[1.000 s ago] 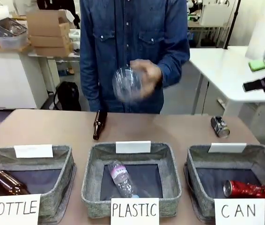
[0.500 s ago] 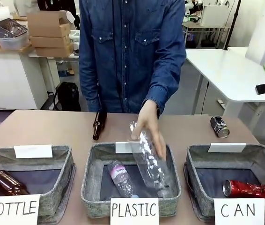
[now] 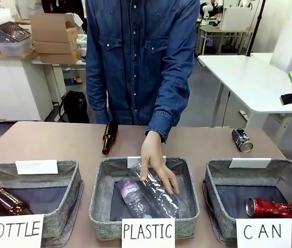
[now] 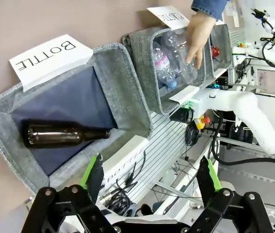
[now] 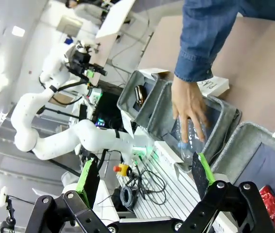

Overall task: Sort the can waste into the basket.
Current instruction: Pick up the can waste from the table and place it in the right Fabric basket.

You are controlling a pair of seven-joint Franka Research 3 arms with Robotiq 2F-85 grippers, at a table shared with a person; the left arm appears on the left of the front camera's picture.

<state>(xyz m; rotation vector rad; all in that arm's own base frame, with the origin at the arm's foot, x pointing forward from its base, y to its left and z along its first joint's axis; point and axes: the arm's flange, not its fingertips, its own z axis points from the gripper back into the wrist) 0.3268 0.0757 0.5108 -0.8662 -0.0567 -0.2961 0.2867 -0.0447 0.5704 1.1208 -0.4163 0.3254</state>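
Left gripper (image 4: 152, 165): jaws wide apart, nothing held. The BOTTLE basket (image 4: 132, 97) with a brown bottle (image 4: 60, 136) is just ahead of its fingers. Right gripper (image 5: 145, 165): spread wide, empty. The CAN basket (image 5: 239, 145) lies past its picture-right finger, with the red can (image 5: 273, 204) inside. The dark can (image 3: 242, 139) is on the table (image 3: 58, 139) beyond that basket, probably on its side. The person's hand (image 3: 156, 165) presses a clear bottle (image 3: 161, 196) into the PLASTIC basket (image 3: 100, 191).
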